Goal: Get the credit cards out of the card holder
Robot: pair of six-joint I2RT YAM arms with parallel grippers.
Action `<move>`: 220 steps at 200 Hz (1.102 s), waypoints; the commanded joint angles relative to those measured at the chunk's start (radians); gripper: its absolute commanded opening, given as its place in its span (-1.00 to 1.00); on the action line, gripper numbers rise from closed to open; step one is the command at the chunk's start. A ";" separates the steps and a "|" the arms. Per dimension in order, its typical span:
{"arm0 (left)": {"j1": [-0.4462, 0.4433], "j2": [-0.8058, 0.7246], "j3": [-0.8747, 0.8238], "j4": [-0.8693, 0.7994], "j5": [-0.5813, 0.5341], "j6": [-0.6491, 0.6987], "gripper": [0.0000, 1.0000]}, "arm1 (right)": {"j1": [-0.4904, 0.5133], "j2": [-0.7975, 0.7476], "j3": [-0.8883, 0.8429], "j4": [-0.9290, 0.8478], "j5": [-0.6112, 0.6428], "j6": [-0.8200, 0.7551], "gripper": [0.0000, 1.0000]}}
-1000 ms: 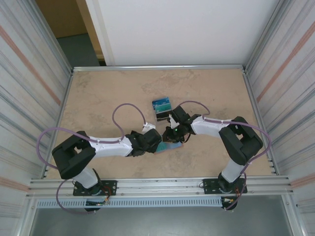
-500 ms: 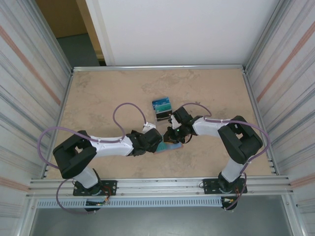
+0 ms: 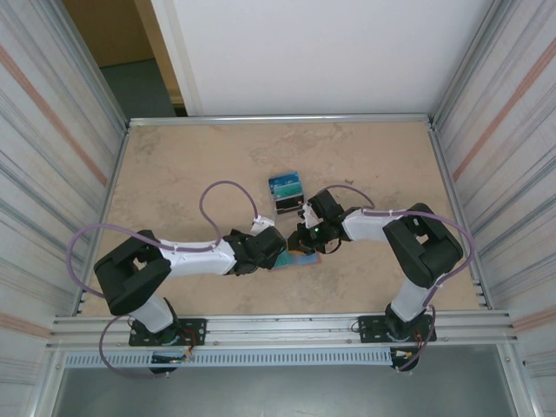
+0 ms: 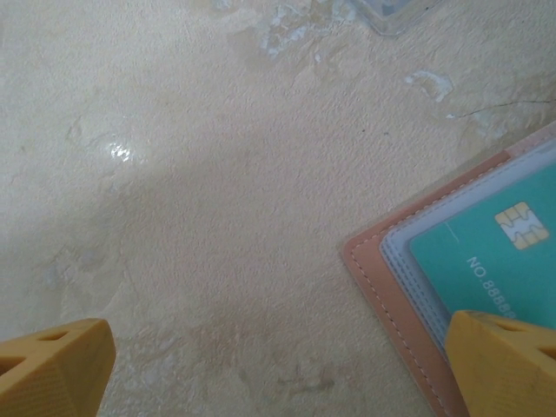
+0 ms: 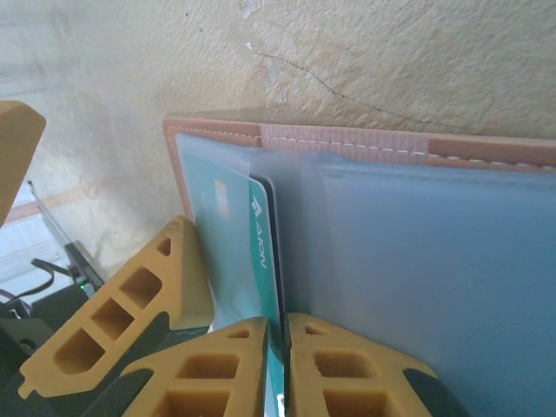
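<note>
Beige mottled tabletop underneath. The right gripper pinches the edge of a credit card in the open card holder straight ahead. The left gripper gapes wide, one fingertip over the holder's corner. The card looks light, stiff and slick, so its exposed edge is the place to grip.

Looked like a robotics lab cell, probably: beige bench walled by striped and plain white panels, aluminium rails.
</note>
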 commanded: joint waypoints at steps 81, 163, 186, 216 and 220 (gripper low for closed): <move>-0.006 0.032 0.015 -0.043 0.007 -0.012 0.97 | -0.014 -0.001 -0.026 0.063 -0.041 0.018 -0.89; 0.002 0.041 0.012 -0.055 -0.008 -0.010 0.98 | -0.044 -0.040 -0.050 0.017 -0.004 -0.012 -0.99; 0.009 0.040 0.008 -0.054 -0.010 -0.009 0.97 | -0.051 -0.050 -0.051 0.003 0.000 -0.021 -0.99; 0.013 0.039 0.006 -0.052 -0.013 -0.005 0.98 | -0.057 -0.059 -0.053 -0.008 0.008 -0.028 -0.98; 0.013 0.039 0.004 -0.052 -0.014 -0.005 0.97 | -0.058 -0.060 -0.053 -0.011 0.010 -0.028 -0.98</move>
